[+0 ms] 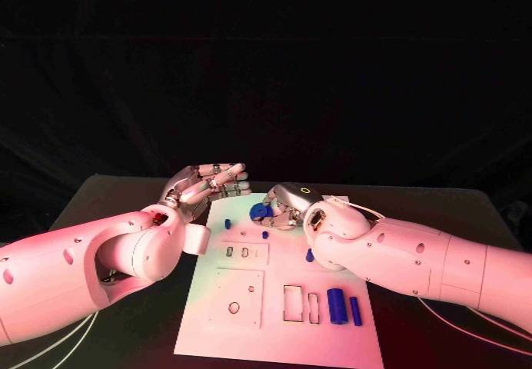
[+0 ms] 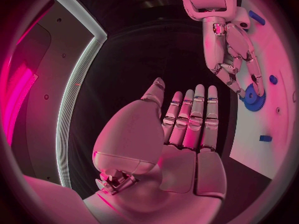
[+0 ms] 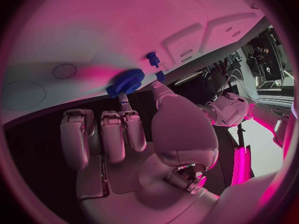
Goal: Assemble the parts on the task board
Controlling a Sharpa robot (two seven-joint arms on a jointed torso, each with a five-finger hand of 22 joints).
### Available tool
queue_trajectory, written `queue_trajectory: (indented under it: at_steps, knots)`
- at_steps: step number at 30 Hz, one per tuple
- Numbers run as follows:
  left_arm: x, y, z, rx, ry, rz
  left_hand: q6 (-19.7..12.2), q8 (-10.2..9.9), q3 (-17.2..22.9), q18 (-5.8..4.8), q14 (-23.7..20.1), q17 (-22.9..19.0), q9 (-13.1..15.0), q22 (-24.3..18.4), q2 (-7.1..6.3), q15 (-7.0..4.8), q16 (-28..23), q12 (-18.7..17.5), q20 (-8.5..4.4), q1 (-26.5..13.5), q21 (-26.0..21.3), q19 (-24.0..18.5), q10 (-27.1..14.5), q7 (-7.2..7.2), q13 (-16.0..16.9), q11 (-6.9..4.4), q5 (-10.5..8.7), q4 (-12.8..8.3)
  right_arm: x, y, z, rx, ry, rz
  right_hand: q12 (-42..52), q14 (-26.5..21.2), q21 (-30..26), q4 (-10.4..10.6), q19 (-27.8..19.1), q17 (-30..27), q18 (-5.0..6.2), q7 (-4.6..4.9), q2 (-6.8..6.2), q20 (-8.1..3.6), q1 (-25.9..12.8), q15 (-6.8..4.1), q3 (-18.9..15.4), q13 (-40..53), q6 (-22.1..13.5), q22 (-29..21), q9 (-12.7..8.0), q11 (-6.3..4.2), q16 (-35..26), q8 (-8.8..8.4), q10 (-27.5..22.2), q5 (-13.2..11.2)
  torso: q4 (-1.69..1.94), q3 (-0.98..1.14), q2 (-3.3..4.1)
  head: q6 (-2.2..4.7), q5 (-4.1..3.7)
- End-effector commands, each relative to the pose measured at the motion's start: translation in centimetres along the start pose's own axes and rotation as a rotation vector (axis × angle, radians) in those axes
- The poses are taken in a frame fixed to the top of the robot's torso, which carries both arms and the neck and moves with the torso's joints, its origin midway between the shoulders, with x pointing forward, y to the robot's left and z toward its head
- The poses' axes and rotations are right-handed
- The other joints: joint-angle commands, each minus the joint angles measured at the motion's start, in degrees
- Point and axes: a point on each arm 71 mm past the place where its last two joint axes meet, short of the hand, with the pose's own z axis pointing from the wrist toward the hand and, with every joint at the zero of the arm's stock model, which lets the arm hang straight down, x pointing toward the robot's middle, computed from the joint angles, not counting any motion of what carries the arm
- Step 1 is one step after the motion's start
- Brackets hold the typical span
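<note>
The white task board [image 1: 277,315] lies in the middle of the black table. My right hand [image 1: 286,204] is at the board's far edge and pinches a blue gear [image 1: 261,210] between its fingertips; the gear [image 3: 127,81] sits low over the board's edge, and the left wrist view shows the same gear [image 2: 253,97] under the right hand [image 2: 230,45]. My left hand [image 1: 211,183] hovers past the board's far left corner, fingers straight, holding nothing; its palm [image 2: 181,134] is bare. Small blue pegs [image 1: 228,223] [image 1: 266,234] stand near the gear.
Two blue cylinders [image 1: 336,305] [image 1: 356,310] lie at the board's near right beside rectangular slots [image 1: 294,302]. Another blue piece [image 1: 309,255] sits beside my right forearm. A round hole [image 1: 234,307] is at the near left of the board.
</note>
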Motion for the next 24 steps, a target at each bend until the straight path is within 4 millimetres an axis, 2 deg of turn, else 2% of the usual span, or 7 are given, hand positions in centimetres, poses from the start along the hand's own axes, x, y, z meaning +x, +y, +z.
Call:
queue_trajectory:
  at_steps: [1,10,17,22,24]
  knots:
    - [0.2,-0.1,0.0,0.008,0.018,-0.003,-0.06,-0.37,-0.02,0.60,0.05,-0.09,-0.05,-0.05,0.48,0.23,-0.39,-0.36,0.21,0.07,0.22,-0.30,0.02,0.70,0.04,0.41,0.00,-0.33,0.6,-0.3,0.0,0.014,0.055,0.010,0.35,6.08,0.07,0.29,2.61,15.08,-0.29,0.04,0.14,-0.10,-0.52,0.07,-0.42,11.04,0.25,9.84,0.00,0.05,0.21,-0.45,2.52,0.14,0.10,-0.04,-0.01,-0.03,-0.04]
    - [0.0,-0.1,0.0,0.009,0.014,-0.001,-0.06,-0.37,-0.02,0.60,0.05,-0.09,-0.05,-0.05,0.48,0.23,-0.40,-0.37,0.21,0.07,0.23,-0.30,0.02,0.70,0.04,0.41,0.00,-0.34,0.6,-1.0,-0.2,0.042,0.067,-0.004,0.52,6.08,0.28,0.17,2.78,15.08,-0.36,0.09,0.13,-0.09,-0.09,0.11,-0.69,11.22,0.07,10.11,-0.04,0.08,0.21,-0.71,2.67,0.03,-0.09,-0.03,0.06,0.12,-0.07]
    - [0.0,-0.1,0.1,0.010,0.013,-0.001,-0.08,-0.42,-0.03,0.60,0.05,-0.09,-0.06,-0.07,0.47,0.24,-0.46,-0.42,0.21,0.07,0.23,-0.31,-0.01,0.71,0.04,0.42,0.00,-0.36,0.3,-1.1,-0.5,0.039,0.049,-0.009,0.58,6.08,0.35,-0.10,2.84,15.08,-0.39,0.10,0.31,-0.06,0.67,0.14,-0.88,11.28,0.14,10.22,-0.02,0.10,0.21,-0.89,2.72,0.34,-0.03,-0.01,-0.04,-0.03,-0.17]
    - [-0.1,-0.1,0.1,0.010,0.012,0.000,-0.08,-0.42,-0.03,0.60,0.05,-0.09,-0.06,-0.07,0.47,0.24,-0.46,-0.42,0.21,0.07,0.23,-0.31,-0.01,0.71,0.04,0.42,0.00,-0.36,-0.6,-1.5,-1.4,0.029,-0.012,0.003,0.77,6.08,0.46,-0.44,2.94,15.08,-0.42,0.04,0.91,-0.07,1.72,0.12,-0.98,11.48,0.54,10.39,0.07,0.04,0.21,-1.02,2.89,1.39,0.02,-0.02,-0.05,0.01,-0.26]
    - [-0.2,-0.1,0.1,0.010,0.010,0.000,-0.08,-0.42,-0.03,0.60,0.05,-0.09,-0.06,-0.07,0.47,0.24,-0.46,-0.42,0.21,0.07,0.23,-0.31,-0.01,0.71,0.04,0.42,0.00,-0.36,-1.4,-1.8,-2.1,0.021,-0.044,0.017,0.80,6.08,0.46,-0.92,2.95,15.08,-0.43,0.04,1.13,-0.08,2.62,0.09,-0.91,11.51,0.59,10.41,0.09,0.03,0.21,-1.18,2.92,1.77,-0.10,-0.01,-0.16,0.03,-0.22]
